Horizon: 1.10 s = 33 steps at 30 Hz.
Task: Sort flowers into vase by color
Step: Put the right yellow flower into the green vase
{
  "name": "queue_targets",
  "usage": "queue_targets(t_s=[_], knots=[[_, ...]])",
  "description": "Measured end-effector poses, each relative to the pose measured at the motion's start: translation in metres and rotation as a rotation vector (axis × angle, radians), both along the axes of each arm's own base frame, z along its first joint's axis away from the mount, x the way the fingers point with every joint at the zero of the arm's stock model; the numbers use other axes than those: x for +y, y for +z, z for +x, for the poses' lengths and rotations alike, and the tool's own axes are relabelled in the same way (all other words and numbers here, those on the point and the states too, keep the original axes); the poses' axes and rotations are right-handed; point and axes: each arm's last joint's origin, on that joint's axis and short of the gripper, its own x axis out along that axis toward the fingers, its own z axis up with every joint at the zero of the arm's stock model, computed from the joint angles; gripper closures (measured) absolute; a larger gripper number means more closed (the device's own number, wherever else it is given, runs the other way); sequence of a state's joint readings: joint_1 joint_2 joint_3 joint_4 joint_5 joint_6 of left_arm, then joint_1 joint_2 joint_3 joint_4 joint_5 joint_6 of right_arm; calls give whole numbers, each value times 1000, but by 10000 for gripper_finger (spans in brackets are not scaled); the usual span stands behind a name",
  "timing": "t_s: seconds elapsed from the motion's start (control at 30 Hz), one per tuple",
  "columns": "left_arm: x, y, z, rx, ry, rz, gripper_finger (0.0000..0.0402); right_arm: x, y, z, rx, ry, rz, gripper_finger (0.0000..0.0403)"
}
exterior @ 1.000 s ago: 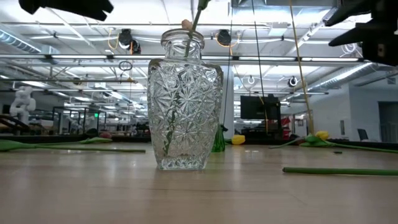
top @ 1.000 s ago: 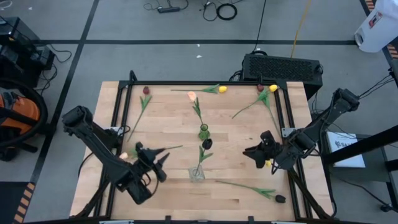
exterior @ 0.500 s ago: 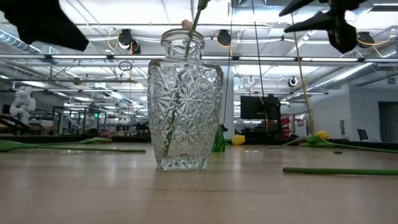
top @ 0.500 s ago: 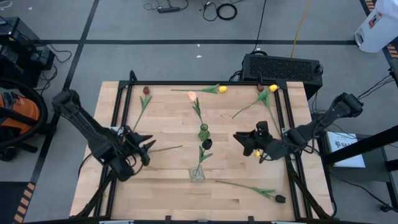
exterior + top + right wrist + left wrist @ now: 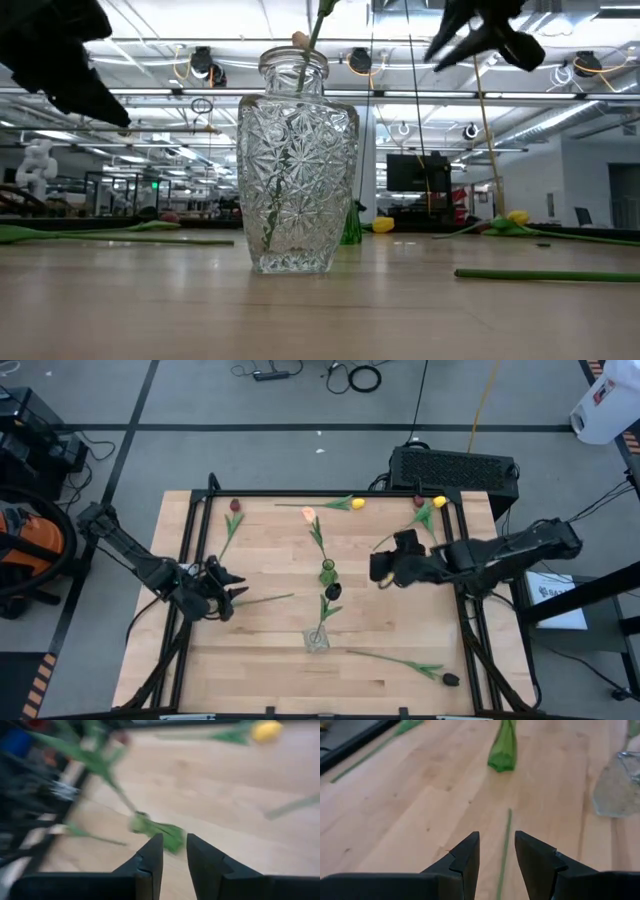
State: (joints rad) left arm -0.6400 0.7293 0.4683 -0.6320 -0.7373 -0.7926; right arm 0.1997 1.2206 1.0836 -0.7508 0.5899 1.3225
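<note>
High view – right gripper (image 5: 381, 568): your right arm has swung inward since a second ago; it now hangs beyond the clear vase (image 5: 316, 639), to its right, just right of the small green vase (image 5: 327, 571).
High view – left gripper (image 5: 226, 588): pulled back from near the clear vase, it now sits well left of it, at the end of a flower stem (image 5: 262, 599).
High view – flowers: one dark tulip (image 5: 333, 591) stands in the clear vase; another dark-headed one (image 5: 449, 679) lies right of it.
Low view: both dark grippers hang high on either side of the clear vase (image 5: 296, 170).
Left wrist view: fingers (image 5: 465, 858) slightly parted, empty, over the stem (image 5: 505, 845).
Right wrist view: fingers (image 5: 151, 855) narrowly parted, holding nothing.
</note>
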Motion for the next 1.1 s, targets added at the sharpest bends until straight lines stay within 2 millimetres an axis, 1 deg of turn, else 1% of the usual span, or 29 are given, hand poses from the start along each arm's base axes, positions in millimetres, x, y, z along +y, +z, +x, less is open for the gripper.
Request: queue_targets(t_s=[0.17, 0.27, 0.33, 0.47, 0.57, 0.67, 0.73, 0.8, 0.87, 0.93, 1.0, 1.1], knots=[[9, -8, -1, -3, -84, -46, 270, -27, -13, 4, 145, -137, 141, 329], [16, -12, 0, 7, -100, -71, 270, -44, -22, -3, 224, -288, 225, 325], [20, -12, 2, -12, -93, -77, 270, -54, -25, -8, 281, -351, 242, 316], [27, -10, 7, -44, -89, -67, 270, -75, -27, -16, 331, -445, 267, 285], [33, -9, 9, -51, -64, -57, 270, -95, -31, -21, 344, -507, 272, 250], [39, -8, 12, -58, -51, -53, 270, -117, -41, -30, 361, -617, 294, 211], [42, -8, 12, -57, -33, -48, 270, -130, -49, -38, 362, -706, 324, 187], [45, -8, 13, -57, -12, -45, 270, -142, -59, -43, 320, -775, 366, 168], [47, -8, 13, -58, 7, -45, 270, -156, -68, -45, 270, -762, 387, 158], [49, -7, 14, -64, 22, -45, 270, -169, -78, -48, 202, -747, 414, 156], [51, -6, 14, -76, 36, -47, 270, -180, -88, -54, 143, -782, 429, 160], [54, -6, 15, -84, 59, -51, 270, -188, -102, -66, 114, -855, 473, 174]])
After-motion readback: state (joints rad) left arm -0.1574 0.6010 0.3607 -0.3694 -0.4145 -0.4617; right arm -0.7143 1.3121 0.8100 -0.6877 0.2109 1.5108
